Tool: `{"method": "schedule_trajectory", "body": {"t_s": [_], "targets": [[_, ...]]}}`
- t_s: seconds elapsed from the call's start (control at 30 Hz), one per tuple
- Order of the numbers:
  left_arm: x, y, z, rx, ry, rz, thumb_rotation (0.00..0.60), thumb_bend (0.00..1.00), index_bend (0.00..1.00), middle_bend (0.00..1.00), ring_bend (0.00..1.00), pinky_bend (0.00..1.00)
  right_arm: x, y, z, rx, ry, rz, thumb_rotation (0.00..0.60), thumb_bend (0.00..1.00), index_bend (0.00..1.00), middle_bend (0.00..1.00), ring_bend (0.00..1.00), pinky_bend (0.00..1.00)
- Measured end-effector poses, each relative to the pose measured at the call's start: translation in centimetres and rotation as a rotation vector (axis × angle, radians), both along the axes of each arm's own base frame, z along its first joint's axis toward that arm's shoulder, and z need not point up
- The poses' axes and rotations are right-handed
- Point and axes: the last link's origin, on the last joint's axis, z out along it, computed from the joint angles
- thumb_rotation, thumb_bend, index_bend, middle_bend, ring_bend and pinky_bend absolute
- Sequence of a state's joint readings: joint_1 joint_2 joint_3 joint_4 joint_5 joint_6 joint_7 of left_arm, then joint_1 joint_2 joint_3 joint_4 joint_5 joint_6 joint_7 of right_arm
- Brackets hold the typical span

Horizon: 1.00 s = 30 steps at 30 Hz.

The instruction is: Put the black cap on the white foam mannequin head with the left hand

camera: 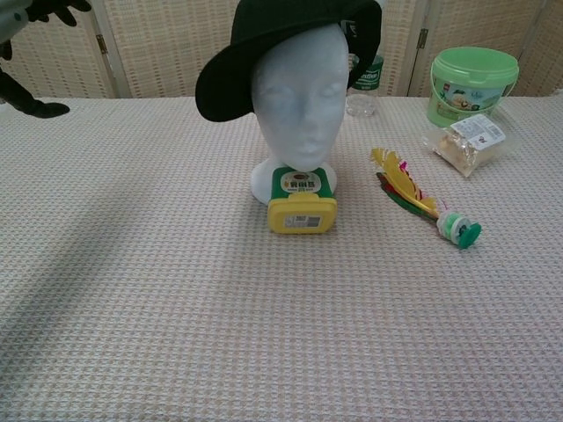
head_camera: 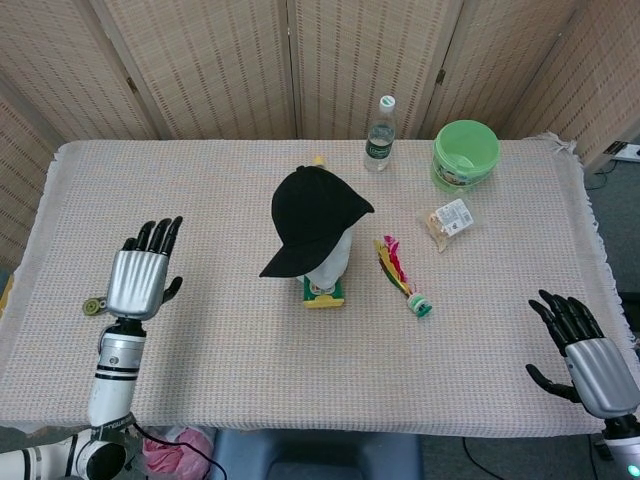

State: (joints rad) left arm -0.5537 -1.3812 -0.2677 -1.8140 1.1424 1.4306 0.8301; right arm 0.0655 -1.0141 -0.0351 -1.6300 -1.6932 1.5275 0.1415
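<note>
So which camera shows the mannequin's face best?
The chest view: the white foam mannequin head faces it, features plain under the black cap. The head view shows mostly cap from above, with only part of the face visible.

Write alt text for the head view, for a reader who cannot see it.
A black cap sits on a white foam mannequin head in the middle of a cloth-covered table, with nothing touching it. The left hand hovers open near the left edge, and the right hand is open at the lower right.
</note>
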Motion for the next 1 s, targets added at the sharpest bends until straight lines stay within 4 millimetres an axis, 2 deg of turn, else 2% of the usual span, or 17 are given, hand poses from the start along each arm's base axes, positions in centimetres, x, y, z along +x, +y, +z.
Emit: {"method": "schedule_trajectory", "body": {"t_s": [0.07, 0.2, 0.3, 0.37, 0.43, 0.5, 0.63, 0.83, 0.97, 1.0], "targets": [[-1.5, 0.5, 0.9, -0.012, -0.107, 0.053, 0.495, 0.23, 0.09, 0.19, 0.18, 0.4, 0.0, -0.2, -0.2, 0.005, 0.007, -0.005, 0.6, 0.19, 0.0, 0.0, 0.0, 0.0], [-4.7, 0.9, 3.1, -0.003, -0.279, 0.145, 0.38, 0.23, 0.09, 0.18, 0.16, 0.39, 0.0, -0.4, -0.6, 0.009, 0.017, -0.012, 0.6, 0.19, 0.0, 0.0, 0.0, 0.0], [-7.6, 0.0, 5.0, 0.018, -0.356, 0.206, 0.291, 0.23, 0.07, 0.15, 0.11, 0.33, 0.0, -0.6, -0.9, 0.017, 0.025, -0.019, 0.6, 0.19, 0.0, 0.0, 0.0, 0.0], [-9.5, -1.3, 6.0, 0.021, -0.364, 0.243, 0.258, 0.23, 0.04, 0.11, 0.07, 0.29, 0.0, -0.7, -1.0, 0.019, 0.029, -0.026, 0.6, 0.19, 0.0, 0.0, 0.0, 0.0], [-10.7, -2.8, 6.5, 0.01, -0.34, 0.256, 0.257, 0.23, 0.01, 0.03, 0.02, 0.24, -0.1, -0.8, -1.1, 0.02, 0.033, -0.03, 0.6, 0.19, 0.0, 0.0, 0.0, 0.0], [-11.3, -4.0, 6.5, -0.001, -0.316, 0.252, 0.262, 0.23, 0.0, 0.0, 0.0, 0.22, -0.1, -0.9, -1.3, 0.023, 0.036, -0.036, 0.6, 0.19, 0.0, 0.0, 0.0, 0.0], [-13.1, -7.7, 6.3, -0.008, -0.274, 0.24, 0.344, 0.23, 0.0, 0.0, 0.0, 0.2, -0.2, -1.3, -1.8, 0.032, 0.052, -0.047, 0.6, 0.19, 0.0, 0.0, 0.0, 0.0], [-15.1, -13.9, 5.7, -0.039, -0.253, 0.245, 0.356, 0.23, 0.0, 0.0, 0.0, 0.19, -0.3, -1.6, -2.3, 0.034, 0.07, -0.065, 0.6, 0.19, 0.0, 0.0, 0.0, 0.0], [-16.1, -15.3, 5.7, -0.069, -0.274, 0.291, 0.378, 0.23, 0.0, 0.0, 0.0, 0.18, -0.3, -1.7, -2.2, 0.02, 0.071, -0.069, 0.6, 0.19, 0.0, 0.0, 0.0, 0.0], [-16.4, -15.5, 5.7, -0.08, -0.277, 0.311, 0.398, 0.23, 0.0, 0.0, 0.0, 0.18, -0.3, -1.7, -2.2, 0.016, 0.072, -0.069, 0.6, 0.19, 0.0, 0.0, 0.0, 0.0]]}}
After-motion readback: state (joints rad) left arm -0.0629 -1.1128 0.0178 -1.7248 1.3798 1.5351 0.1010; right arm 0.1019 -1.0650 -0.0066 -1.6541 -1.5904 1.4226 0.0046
